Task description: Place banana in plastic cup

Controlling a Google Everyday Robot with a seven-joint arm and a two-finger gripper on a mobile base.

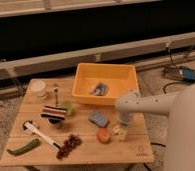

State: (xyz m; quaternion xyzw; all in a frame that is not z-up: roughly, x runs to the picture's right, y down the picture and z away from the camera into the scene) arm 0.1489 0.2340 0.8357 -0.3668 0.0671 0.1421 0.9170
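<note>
Right now the claw (122, 126) hangs on the end of the white arm (146, 104) directly over the banana (119, 133), which lies on the bench (137, 150) toward its front right, just beside the orange fruit (103, 135). Whether the claw is spread or closed, or has hold of the banana, I cannot tell, since the wrist hides it from above. The step in hand looks like the grasp, and it would go best with a straight vertical approach across the banana's narrow width, keeping off the fruit on its left. The plastic cup (67, 107) stands well apart to the left, hard against a striped object (53, 113), so the drop wants to come from above. The carry should probably rise over the blue sponge (98, 119), which lies between. The yellow bin (105, 82) walls off the rear, but the bench's right side is open for the arm. The front edge is fairly near the banana, so a nudge forward could roll it off.
</note>
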